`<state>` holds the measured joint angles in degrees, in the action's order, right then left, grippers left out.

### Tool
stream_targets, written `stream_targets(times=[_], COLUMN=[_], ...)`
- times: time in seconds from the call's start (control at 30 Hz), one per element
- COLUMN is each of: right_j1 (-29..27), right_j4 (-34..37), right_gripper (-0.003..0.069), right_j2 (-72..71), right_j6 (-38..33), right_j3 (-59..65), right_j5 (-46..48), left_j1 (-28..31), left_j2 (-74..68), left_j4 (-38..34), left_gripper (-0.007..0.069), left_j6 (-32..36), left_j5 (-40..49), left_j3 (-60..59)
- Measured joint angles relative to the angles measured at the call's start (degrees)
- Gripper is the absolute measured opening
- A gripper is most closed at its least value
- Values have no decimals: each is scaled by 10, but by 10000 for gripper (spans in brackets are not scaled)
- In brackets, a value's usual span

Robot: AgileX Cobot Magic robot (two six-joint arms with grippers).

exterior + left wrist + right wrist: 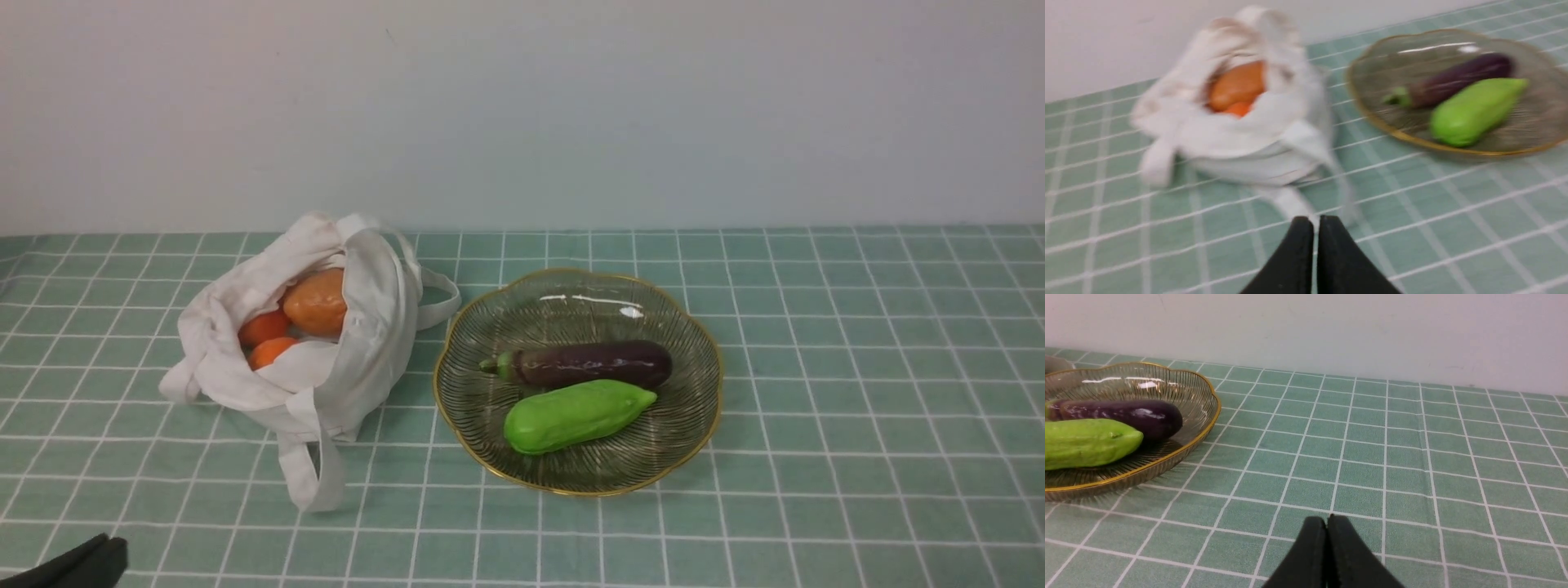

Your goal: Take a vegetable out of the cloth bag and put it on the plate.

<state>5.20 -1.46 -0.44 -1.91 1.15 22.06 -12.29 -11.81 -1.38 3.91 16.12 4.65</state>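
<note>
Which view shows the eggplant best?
The front view: the whole eggplant shows there, stem to tip, lying in the plate behind the cucumber. The left wrist view has it blurred, partly behind the cucumber; the right wrist view is sharp but cuts off its stem end.

The left gripper point(1315, 245) is shut, its two dark fingers brought together with just a thin slit between them and nothing held. In the front view, a dark, rounded piece of the left arm point(86, 562) pokes in at about seven o'clock, at the very corner, slanting up toward two o'clock; the rest of that arm is out of sight. The right gripper point(1331, 543) is shut and holds nothing, its dark fingertips meeting in a narrow point. The right arm does not show in the front view.
</note>
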Motion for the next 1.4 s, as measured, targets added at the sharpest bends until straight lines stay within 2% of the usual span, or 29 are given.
stream_targets(times=[0.07,0.23,0.47,1.4], right_j1=[0,0,0,0], right_j4=[0,0,0,0], right_gripper=[-15,-15,-15,-15], right_j2=[0,0,0,0], right_j6=[0,0,0,0], right_j3=[0,0,0,0], right_j5=[0,0,-1,-1], left_j1=[61,97,102,103], left_j2=[44,106,124,124], left_j4=[-14,-22,-23,-23], left_gripper=[2,2,2,2], left_j6=[-1,-1,-1,-1], left_j5=[2,5,52,53], left_j3=[-32,-61,-63,-63])
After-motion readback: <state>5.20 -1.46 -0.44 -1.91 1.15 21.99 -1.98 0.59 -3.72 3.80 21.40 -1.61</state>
